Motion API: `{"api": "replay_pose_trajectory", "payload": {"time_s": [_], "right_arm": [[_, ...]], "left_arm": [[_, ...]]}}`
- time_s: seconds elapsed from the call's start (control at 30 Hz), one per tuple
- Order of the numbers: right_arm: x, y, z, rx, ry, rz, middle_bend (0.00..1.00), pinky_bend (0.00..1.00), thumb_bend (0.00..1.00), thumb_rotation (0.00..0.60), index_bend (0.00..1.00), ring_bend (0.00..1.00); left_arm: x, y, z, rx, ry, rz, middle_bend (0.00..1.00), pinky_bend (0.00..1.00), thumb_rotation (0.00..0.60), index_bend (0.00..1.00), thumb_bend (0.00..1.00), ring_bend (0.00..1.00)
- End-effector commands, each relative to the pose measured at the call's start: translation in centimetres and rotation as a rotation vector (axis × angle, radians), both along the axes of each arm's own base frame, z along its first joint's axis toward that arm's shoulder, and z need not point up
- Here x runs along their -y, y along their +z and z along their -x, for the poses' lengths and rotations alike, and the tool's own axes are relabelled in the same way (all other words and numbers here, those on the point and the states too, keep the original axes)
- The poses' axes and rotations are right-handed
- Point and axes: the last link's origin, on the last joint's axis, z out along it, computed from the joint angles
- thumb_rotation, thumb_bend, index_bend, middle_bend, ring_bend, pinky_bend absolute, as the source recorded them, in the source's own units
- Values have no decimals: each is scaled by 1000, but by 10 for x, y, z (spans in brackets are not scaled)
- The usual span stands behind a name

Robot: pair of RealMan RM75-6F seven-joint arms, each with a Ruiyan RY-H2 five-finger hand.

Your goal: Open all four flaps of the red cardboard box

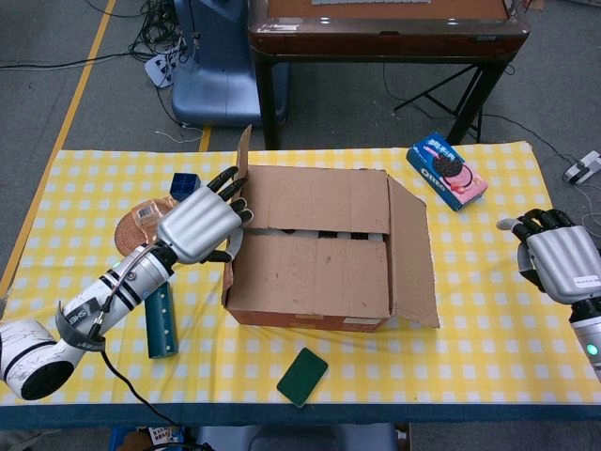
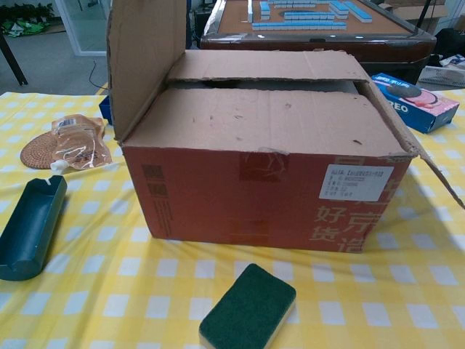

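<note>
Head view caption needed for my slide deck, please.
Left hand pushes the red cardboard box's left flap upright; right hand waits aside.

The red cardboard box (image 1: 319, 282) stood near the middle of the table, its red front wall with a white label facing the chest camera. Its inner sides were plain brown. The left flap (image 2: 142, 62) stood almost upright at the left edge of the box. The right flap (image 1: 411, 258) was folded outward and sloped down toward the table. The near flap (image 2: 269, 120) and the far flap (image 2: 269, 65) lay flat over the top, with a dark narrow gap between them.
</note>
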Motion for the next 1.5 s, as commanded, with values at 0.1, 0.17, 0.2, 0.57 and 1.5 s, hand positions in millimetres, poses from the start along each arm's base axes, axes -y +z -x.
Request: {"api": "replay_pose_trajectory", "payload": {"time_s": [0.1, 0.17, 0.2, 0.57, 1.5], "right_arm": [[0, 1, 0, 0, 1, 1, 373, 235, 771, 600, 297, 238], [0, 1, -1, 0, 1, 3, 373, 235, 771, 600, 297, 238], [0, 1, -1, -1, 1, 3, 373, 235, 771, 600, 297, 238], [-2, 6, -3, -4, 5, 19, 373, 235, 771, 600, 297, 238], [12, -39, -33, 80, 88, -145, 329, 235, 454, 600, 224, 239]], "left_arm": [[0, 8, 5, -1, 7, -14, 378, 0, 191, 499, 733, 99], [-1, 12, 8, 0, 11, -24, 378, 0, 191, 499, 733, 99], [-1, 15, 9, 2, 15, -32, 378, 0, 190, 499, 733, 99], [-15, 35, 39, -47, 103, -111, 380, 0, 193, 499, 734, 99], [19, 45, 178, 422, 504, -257, 366, 0, 582, 393, 573, 140]]}}
